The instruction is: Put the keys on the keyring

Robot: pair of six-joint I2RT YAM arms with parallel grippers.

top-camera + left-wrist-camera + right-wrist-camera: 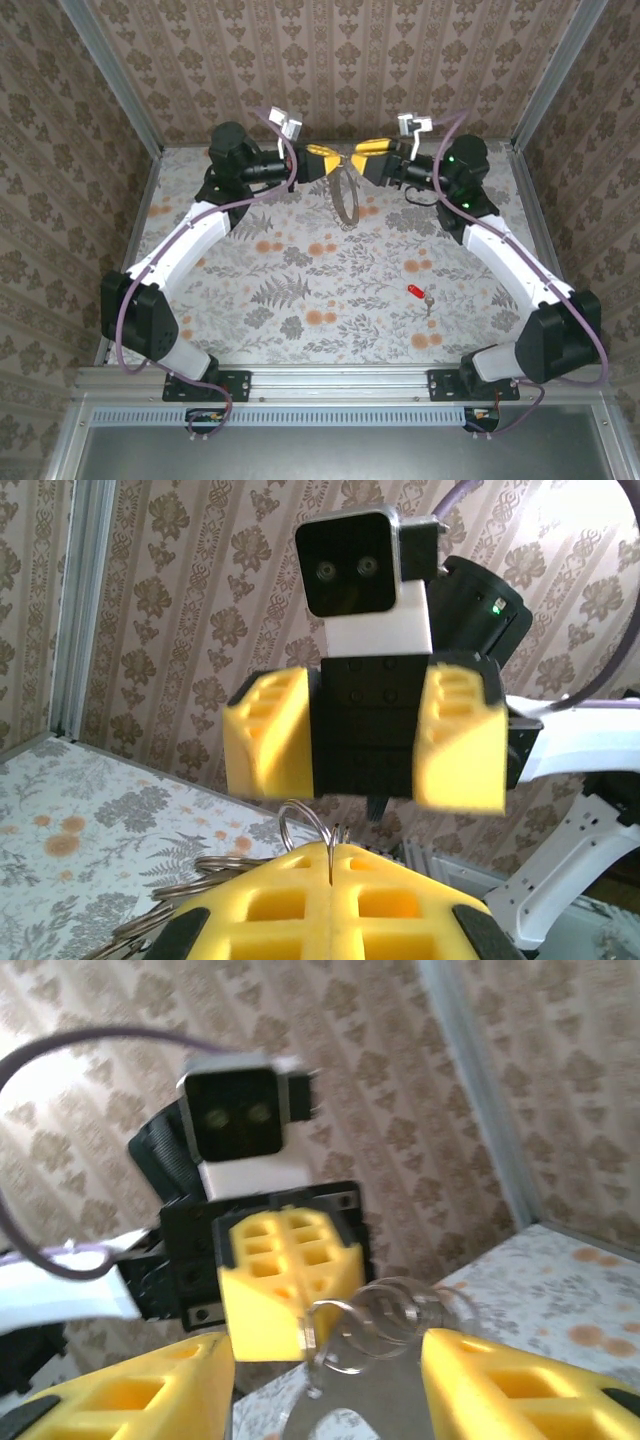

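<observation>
The keyring (345, 195) hangs in the air at the back of the table, a large silvery loop with smaller coiled rings at its top. My left gripper (335, 163) is shut on it; in the left wrist view the yellow fingers (270, 900) pinch a thin ring wire (300, 825) at their tips. My right gripper (364, 159) faces it, open, its fingers (460, 735) spread to either side of the ring. In the right wrist view the coiled keyring (400, 1315) sits between my open right gripper (325, 1355). The key (417, 292), red-headed, lies on the table at the right.
The floral table cloth (300, 290) is walled by patterned panels with metal posts (110, 75) at the corners. Both arms reach to the back middle. A flat metal plate (350, 1405) hangs under the rings.
</observation>
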